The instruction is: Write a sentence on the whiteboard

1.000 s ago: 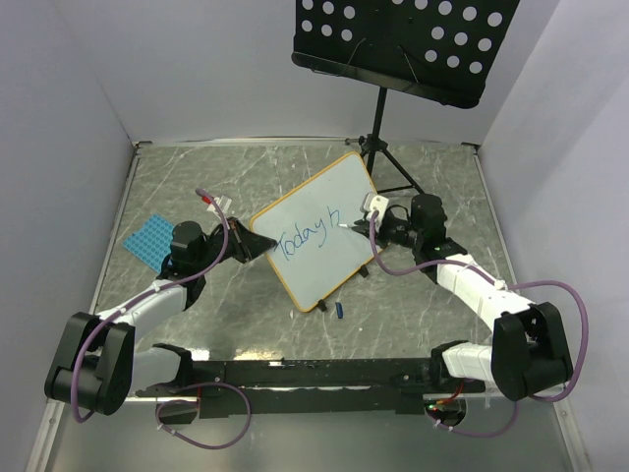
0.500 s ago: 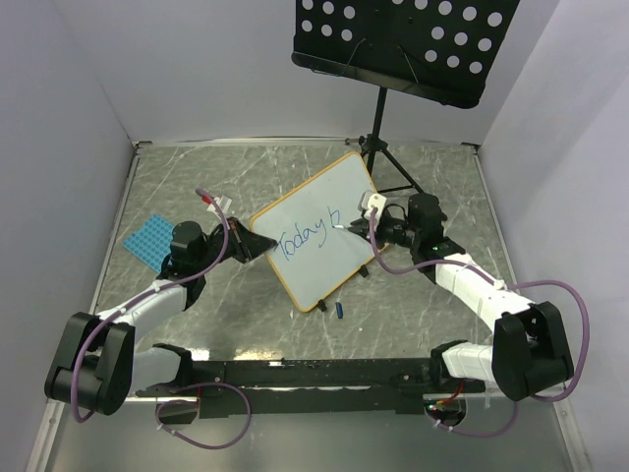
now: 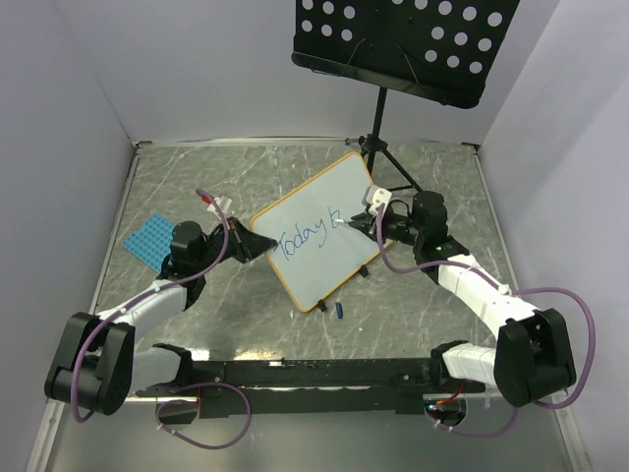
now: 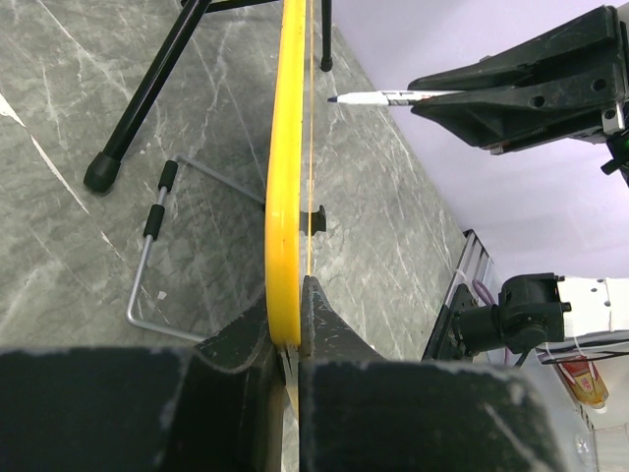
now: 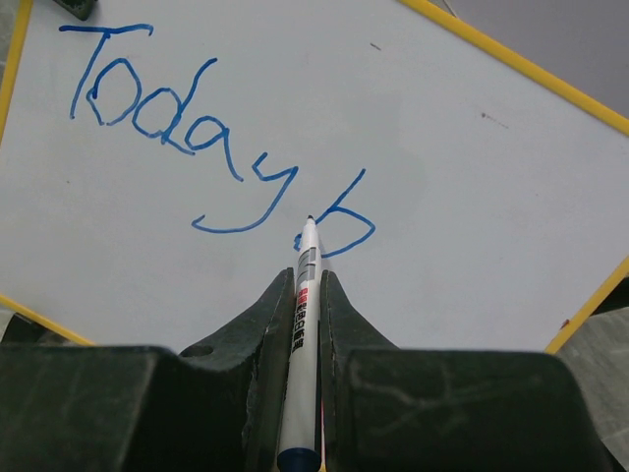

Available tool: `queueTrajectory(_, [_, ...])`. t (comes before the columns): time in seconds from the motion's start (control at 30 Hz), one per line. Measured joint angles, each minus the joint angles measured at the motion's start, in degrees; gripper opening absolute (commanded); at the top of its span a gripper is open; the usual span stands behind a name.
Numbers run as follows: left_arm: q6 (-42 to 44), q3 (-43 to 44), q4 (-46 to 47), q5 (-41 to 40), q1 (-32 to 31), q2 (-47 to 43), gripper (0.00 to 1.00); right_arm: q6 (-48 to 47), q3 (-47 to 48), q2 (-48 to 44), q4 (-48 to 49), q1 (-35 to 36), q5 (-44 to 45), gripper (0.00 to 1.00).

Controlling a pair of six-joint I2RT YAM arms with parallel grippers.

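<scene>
The whiteboard [image 3: 319, 251], white with a yellow frame, stands tilted on the table, and "Today b" of the sentence [image 3: 307, 236] is on it in blue. My left gripper [image 3: 257, 246] is shut on the board's left edge, and the yellow frame [image 4: 285, 177] sits between its jaws [image 4: 292, 295]. My right gripper [image 3: 362, 222] is shut on a white marker [image 5: 305, 305]. The marker's tip points at the "b" of the sentence [image 5: 177, 128] on the whiteboard [image 5: 462, 147]. In the left wrist view the marker [image 4: 393, 96] has a small gap between its tip and the board face.
A black perforated music stand [image 3: 408, 44] rises behind the board, with its tripod legs [image 3: 388, 167] near the board's far corner. A blue dotted mat [image 3: 149, 239] lies at the left. A small blue cap [image 3: 339, 310] lies below the board. The board's wire foot [image 4: 157, 256] rests on the table.
My right wrist has shifted a little toward the far side, and the marker tip has stayed by the "b". The left gripper and the board have not moved.
</scene>
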Motion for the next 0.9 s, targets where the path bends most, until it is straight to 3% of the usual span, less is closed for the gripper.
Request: queueTrajectory(0.9, [0.0, 0.0, 0.0, 0.0, 0.0, 0.0, 0.01, 3.0, 0.0, 0.0, 6.9, -5.0, 0.0, 0.00])
